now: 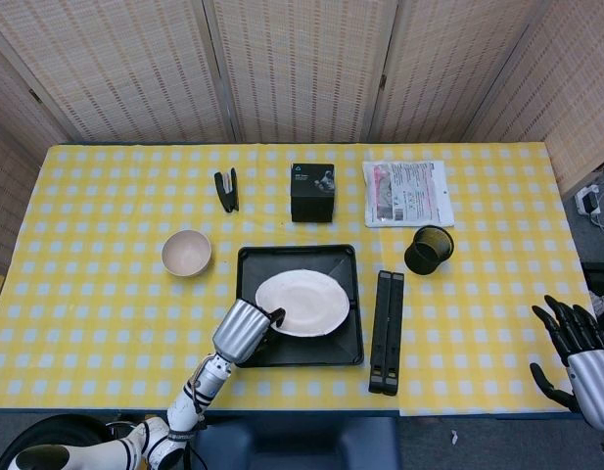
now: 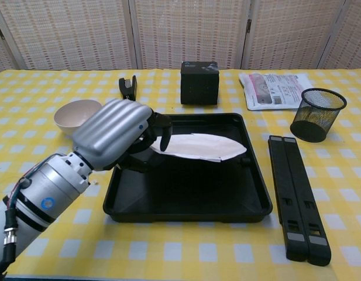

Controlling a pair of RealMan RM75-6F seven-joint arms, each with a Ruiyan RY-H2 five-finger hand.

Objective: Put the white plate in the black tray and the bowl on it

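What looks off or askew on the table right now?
Only the round white plate: it hangs tilted over the square black tray, not flat on its floor, because the left hand pinches its near-left rim. Nothing spilled or damaged; the beige bowl sits upright.

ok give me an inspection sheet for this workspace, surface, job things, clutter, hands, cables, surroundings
surface: table under a yellow and white checked cloth.
job's things: white plate held over the black tray, tilted and not yet lying flat on its floor; bowl upright on the cloth, left of the tray.
clutter: stapler, black box, printed packet, mesh cup, black folded stand right of the tray.
hands: left hand grips the plate's near-left rim; right hand open, at the table's right edge, holding nothing.
cables: a plug and lead on the floor at far right.
surroundings: woven folding screens behind the table.
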